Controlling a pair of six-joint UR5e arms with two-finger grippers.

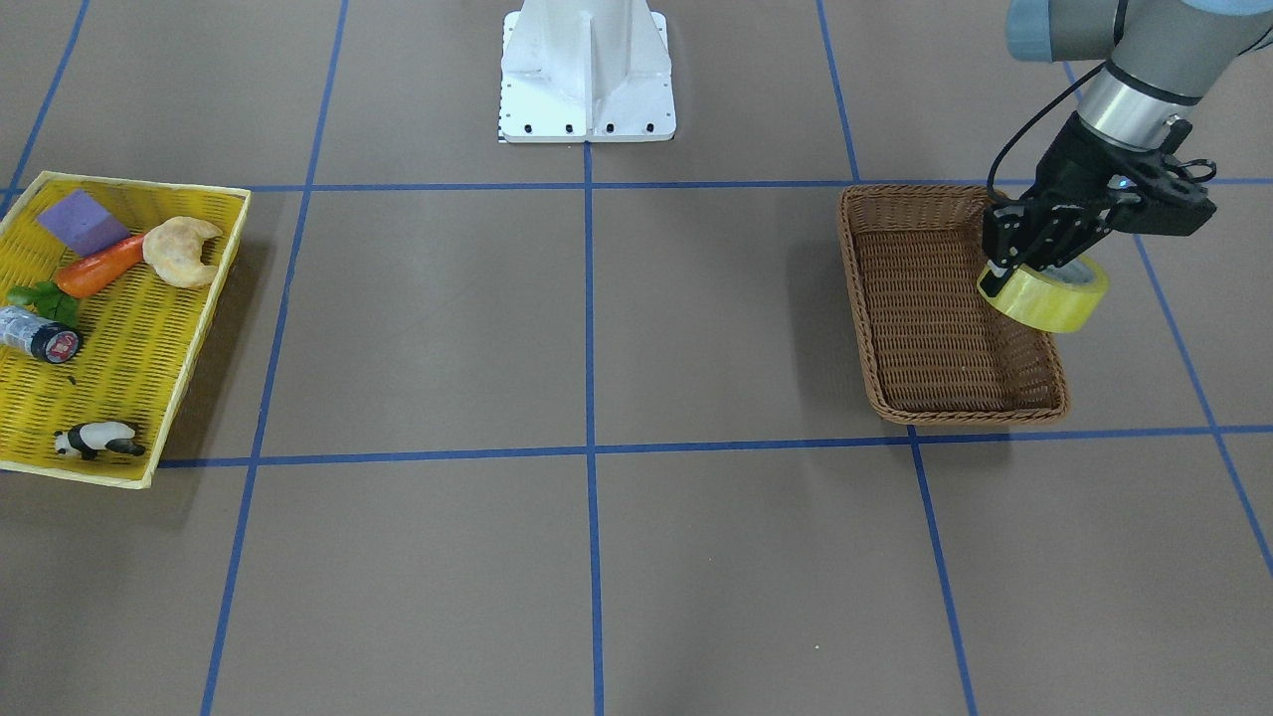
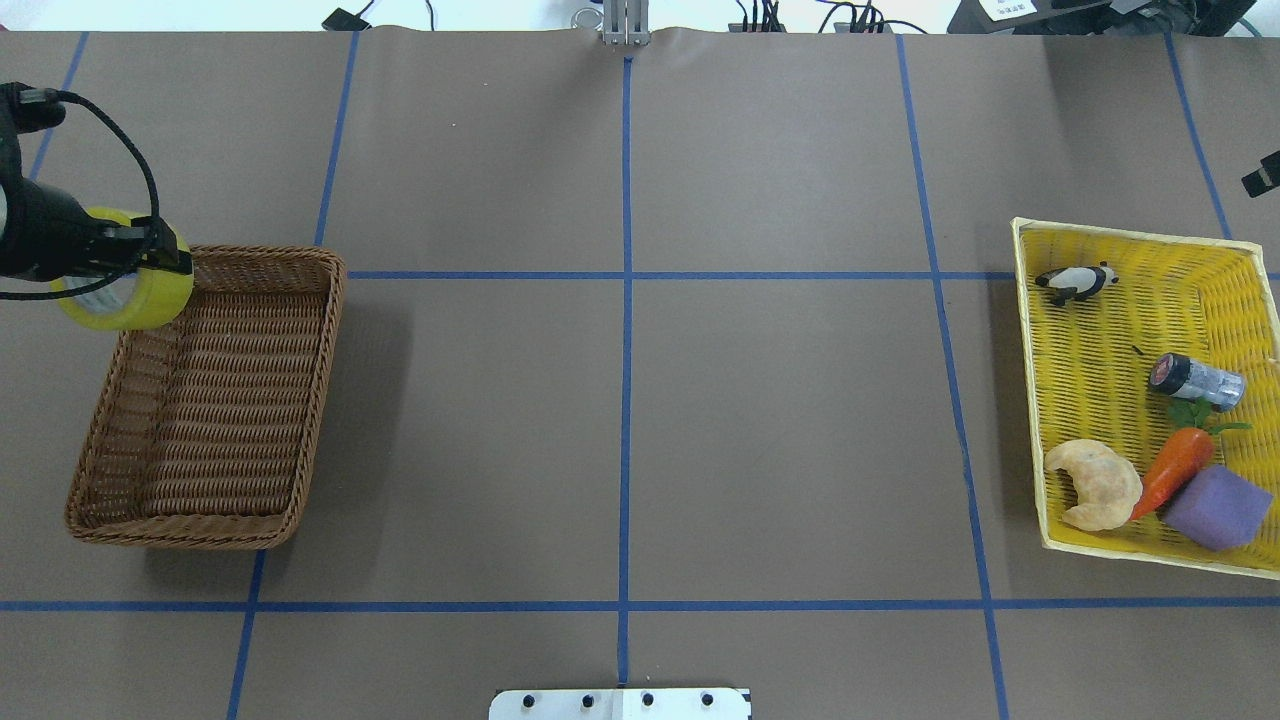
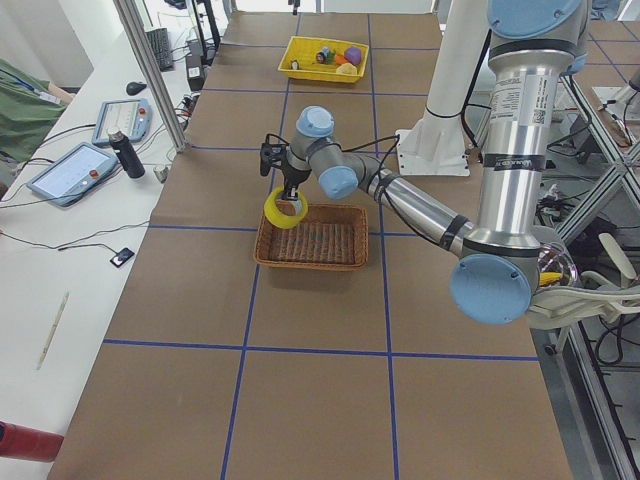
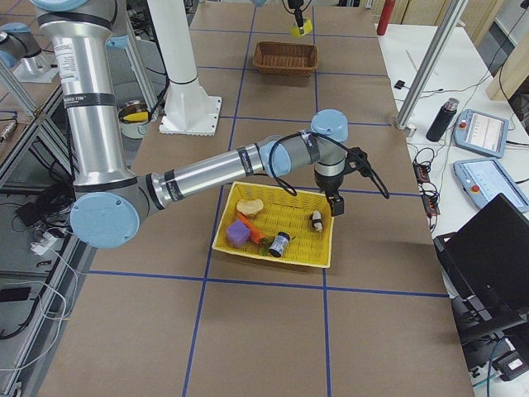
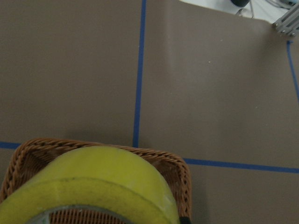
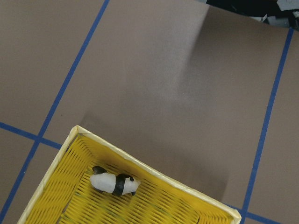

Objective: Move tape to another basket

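The tape (image 1: 1049, 298) is a yellow roll held tilted in my left gripper (image 1: 1034, 261), which is shut on its rim. It hangs over the far end of the empty brown wicker basket (image 1: 857, 298), partly past its rim. In the overhead view the tape (image 2: 130, 292) sits at the basket's (image 2: 210, 400) far left corner. The left wrist view shows the tape (image 5: 103, 182) above the basket rim (image 5: 182, 168). My right gripper (image 4: 337, 204) hovers at the edge of the yellow tray; I cannot tell whether it is open or shut.
The yellow mesh tray (image 2: 1100, 350) on the robot's right holds a panda figure (image 2: 1075, 282), a small cylinder (image 2: 1195, 378), a carrot (image 2: 1175, 470), a croissant (image 2: 1095, 485) and a purple block (image 2: 1218, 505). The robot base (image 1: 587, 70) stands at the table's middle.
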